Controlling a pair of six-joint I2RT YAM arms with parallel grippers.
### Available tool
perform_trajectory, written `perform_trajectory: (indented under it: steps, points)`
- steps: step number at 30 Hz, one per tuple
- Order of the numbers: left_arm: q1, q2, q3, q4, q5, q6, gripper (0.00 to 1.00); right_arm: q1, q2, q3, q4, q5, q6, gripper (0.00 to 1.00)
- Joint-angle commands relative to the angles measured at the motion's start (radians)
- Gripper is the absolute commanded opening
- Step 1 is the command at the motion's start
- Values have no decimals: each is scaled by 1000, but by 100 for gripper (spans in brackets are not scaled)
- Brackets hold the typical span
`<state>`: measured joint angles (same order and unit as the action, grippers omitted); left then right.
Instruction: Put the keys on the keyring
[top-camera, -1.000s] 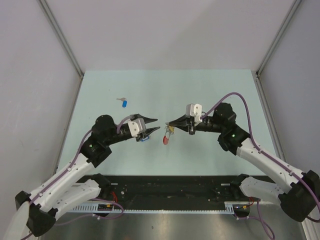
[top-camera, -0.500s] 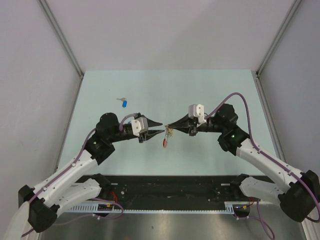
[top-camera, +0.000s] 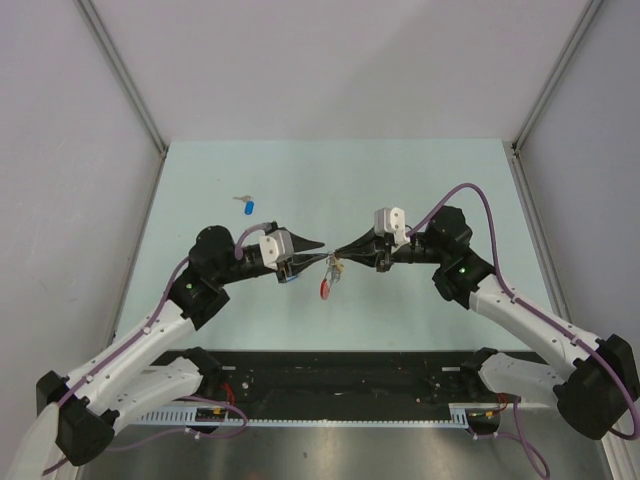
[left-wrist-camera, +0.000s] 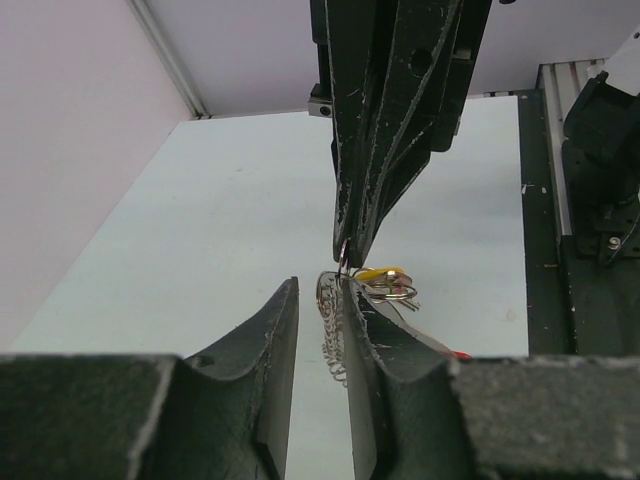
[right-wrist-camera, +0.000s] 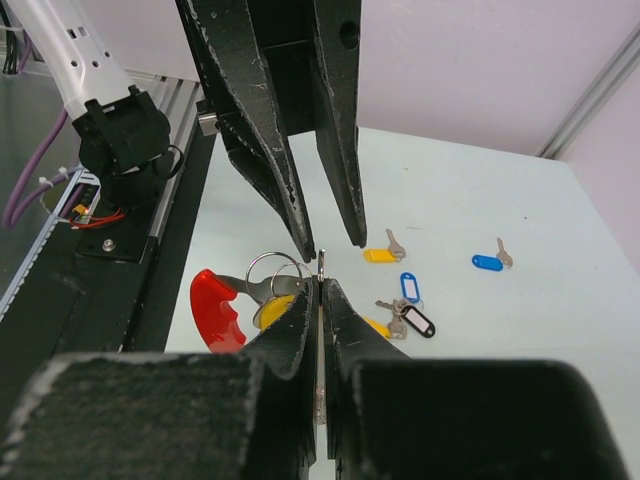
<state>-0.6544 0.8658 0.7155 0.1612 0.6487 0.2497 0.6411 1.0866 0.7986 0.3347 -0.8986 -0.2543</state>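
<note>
My right gripper (top-camera: 340, 254) is shut on the metal part of the keyring and holds it above the table; it also shows in the right wrist view (right-wrist-camera: 320, 284). The keyring's red arc (right-wrist-camera: 214, 310) hangs below, with a yellow-tagged key (right-wrist-camera: 272, 310) on it. In the top view the red arc (top-camera: 325, 290) shows under both grippers. My left gripper (left-wrist-camera: 320, 284) is open, its tips at the right gripper's tips, and the keyring's silvery links (left-wrist-camera: 335, 340) lie between its jaws. Loose keys lie on the table: yellow (right-wrist-camera: 380, 255), blue (right-wrist-camera: 410, 288), black (right-wrist-camera: 416, 322).
Another blue-tagged key (top-camera: 248, 207) lies alone at the far left of the pale green table (top-camera: 420, 180), and it also shows in the right wrist view (right-wrist-camera: 488, 262). Grey walls stand on three sides. A black rail (top-camera: 340, 375) runs along the near edge.
My left gripper has moved right until its tips meet the right gripper's tips at the keyring. The right gripper has stayed in place, still holding the keyring.
</note>
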Motion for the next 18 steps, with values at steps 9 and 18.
perform_trajectory:
  steps: [9, 18]
  points:
    - [6, 33, 24, 14, 51, -21, 17, 11, -7, 5, 64, -16, 9, 0]
    - [6, 38, 24, 23, 81, -29, 15, 19, 1, 5, 63, -14, 6, 0]
